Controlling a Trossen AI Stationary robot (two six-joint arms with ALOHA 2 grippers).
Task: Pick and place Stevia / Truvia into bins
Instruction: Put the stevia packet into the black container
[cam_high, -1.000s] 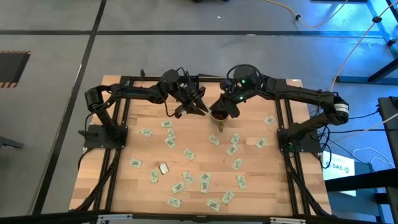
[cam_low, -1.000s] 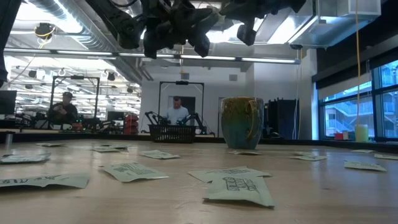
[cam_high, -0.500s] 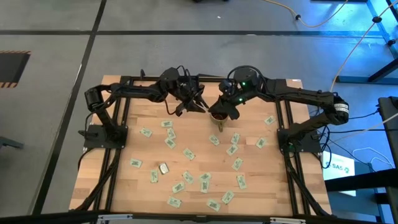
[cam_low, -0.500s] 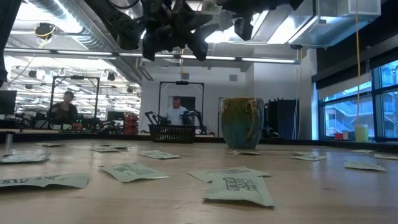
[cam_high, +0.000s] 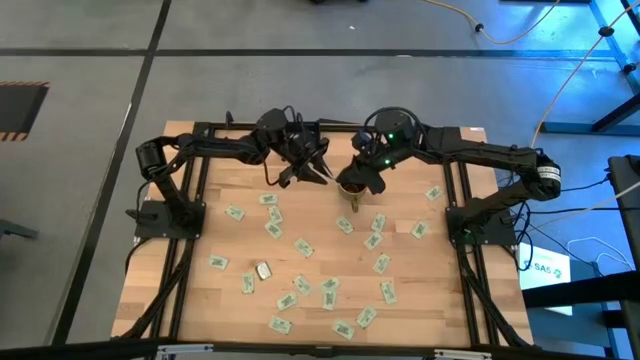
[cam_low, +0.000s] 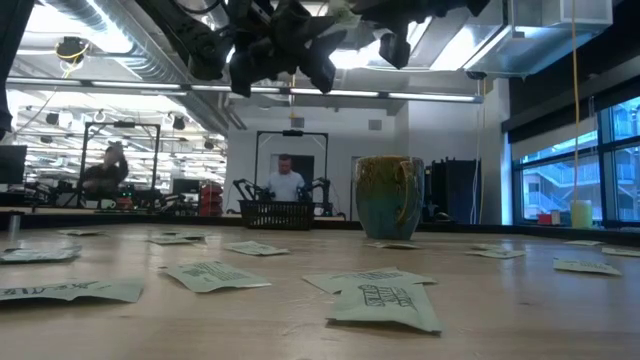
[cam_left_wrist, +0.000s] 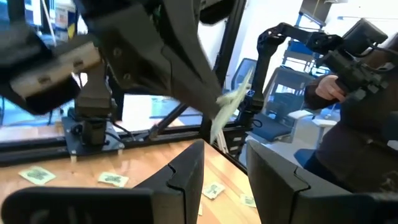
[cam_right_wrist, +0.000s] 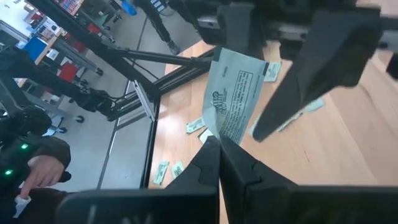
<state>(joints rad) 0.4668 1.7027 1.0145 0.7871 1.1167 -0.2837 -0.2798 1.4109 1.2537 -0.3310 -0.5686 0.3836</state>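
Both arms met high over the table's (cam_high: 300, 290) far edge by the mug (cam_low: 388, 196). R gripper (cam_right_wrist: 219, 146) was clamped on a flat paper sachet (cam_right_wrist: 235, 101), held upright. L gripper (cam_left_wrist: 225, 158) faced it, jaws apart, empty. Glazed round mug sat below; other sachets (cam_high: 303, 247) lay scattered.

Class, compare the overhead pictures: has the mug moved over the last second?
No. The mug sits at the same spot on the table, beside the same sachet.

I am seeing green print on the sachet (cam_right_wrist: 233, 99) pinched in my right gripper (cam_right_wrist: 219, 144), but I am not managing to read any words.
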